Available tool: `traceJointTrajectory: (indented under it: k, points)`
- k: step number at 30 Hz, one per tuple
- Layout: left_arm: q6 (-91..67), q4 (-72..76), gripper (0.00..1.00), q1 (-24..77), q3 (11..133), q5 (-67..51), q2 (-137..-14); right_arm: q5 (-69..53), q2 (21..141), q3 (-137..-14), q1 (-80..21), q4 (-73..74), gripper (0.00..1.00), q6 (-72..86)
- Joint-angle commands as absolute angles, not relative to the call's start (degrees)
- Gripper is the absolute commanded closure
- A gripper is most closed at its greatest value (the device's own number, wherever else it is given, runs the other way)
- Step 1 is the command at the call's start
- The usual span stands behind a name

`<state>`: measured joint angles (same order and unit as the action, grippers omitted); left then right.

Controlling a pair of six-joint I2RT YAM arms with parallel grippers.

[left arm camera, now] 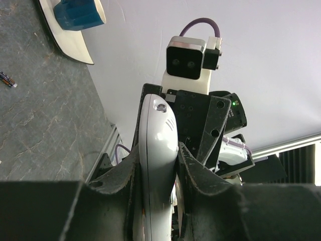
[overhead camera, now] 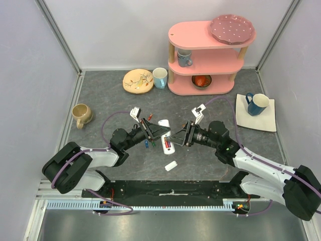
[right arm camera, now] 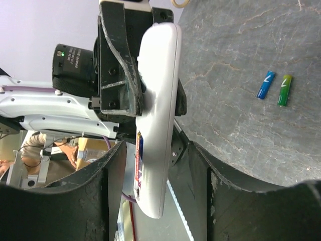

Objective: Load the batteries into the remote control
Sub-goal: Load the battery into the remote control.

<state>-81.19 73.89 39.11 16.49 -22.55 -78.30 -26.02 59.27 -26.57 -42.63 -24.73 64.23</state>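
There is 1 remote control [right arm camera: 159, 90], raised off the table [overhead camera: 100, 95] at mid-field between the 2 grippers. The left gripper [overhead camera: 159, 131] is clamped on its far half, both fingers pressed against its long sides. The right gripper [right arm camera: 158, 170] is spread wide around the near end, with a gap showing on each side between its fingers [right arm camera: 108, 191] and the white shell, so it is not gripping. A red and blue strip sits in the remote's open side; it looks like 2 batteries [right arm camera: 139, 160] in the compartment, though it is too small to be sure. On the table, 2 batteries lie side by side just beside the left gripper: 1 blue [right arm camera: 266, 84] and 1 green [right arm camera: 285, 90]. 1 small red one [overhead camera: 149, 116] lies just beyond that gripper, and the left wrist view shows 1 dark battery [left arm camera: 7, 79] off on its own. 1 white back cover [overhead camera: 171, 165] lies near the arm bases, apart from the remote. At the back stands 1 pink shelf [overhead camera: 173, 75] with 3 tiers: 1 pink plate [overhead camera: 231, 28] on top, 1 mug [overhead camera: 184, 58] in the middle and 1 red bowl [overhead camera: 201, 81] at the bottom. Left of it are 1 pale mug [overhead camera: 160, 78] and 1 yellow plate [overhead camera: 138, 81]. 1 beige mug [overhead camera: 82, 114] stands far left, and 1 blue mug [overhead camera: 258, 104] rests on 1 white mat [overhead camera: 268, 120] at right.
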Motion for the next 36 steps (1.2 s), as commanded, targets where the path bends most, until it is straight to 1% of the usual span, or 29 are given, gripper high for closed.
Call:
traceJointTrajectory:
  k: [1,6,9,13,17,23,26,28,29,31,32,34,36]
  points:
    - [-81.91,86.66,0.98,39.11,16.70,-22.59,-77.87,-25.05,56.78,-26.89,-41.22,-24.96,0.40,64.78]
    - [-81.91,86.75,0.98,39.11,16.79,-22.68,-77.61,-25.22,57.30,-26.37,-40.87,-24.78,0.50,64.60]
    - [-82.00,86.66,0.98,39.11,16.87,-22.76,-77.69,-25.57,57.83,-26.02,-40.96,-24.87,0.53,64.78]
    - [-82.09,86.66,0.98,39.11,17.23,-22.76,-77.70,-25.93,58.18,-26.80,-40.96,-23.04,0.55,63.81]
    - [-82.27,86.66,0.98,39.11,17.84,-22.94,-77.43,-25.75,58.53,-27.42,-40.96,-20.66,0.62,62.58]
    - [-82.27,85.70,0.98,39.11,18.37,-22.85,-76.03,-24.79,59.33,-27.33,-40.96,-17.85,0.68,61.96]
    - [-81.92,85.08,0.98,39.11,18.54,-22.85,-75.50,-24.70,59.41,-27.60,-40.87,-17.05,0.69,61.61]
    - [-81.48,84.29,0.98,39.11,18.46,-22.85,-75.15,-24.70,58.98,-27.51,-40.87,-17.66,0.65,62.05]
    - [-81.30,84.20,0.98,39.11,18.20,-22.76,-75.15,-24.70,58.71,-27.86,-40.87,-18.01,0.54,62.40]
    - [-80.69,83.94,0.98,39.11,17.84,-22.76,-75.41,-25.05,57.66,-28.65,-40.61,-17.49,0.43,62.84]
    - [-80.51,83.94,0.98,39.11,17.23,-22.76,-75.32,-25.31,56.79,-30.04,-40.34,-16.62,0.34,62.84]
    - [-79.81,83.85,0.98,39.11,16.61,-22.41,-75.67,-25.49,55.73,-31.81,-39.73,-14.95,0.28,62.32]
    - [-79.10,83.85,0.98,39.11,15.74,-22.06,-75.85,-26.01,54.06,-34.71,-38.50,-11.70,0.25,61.18]
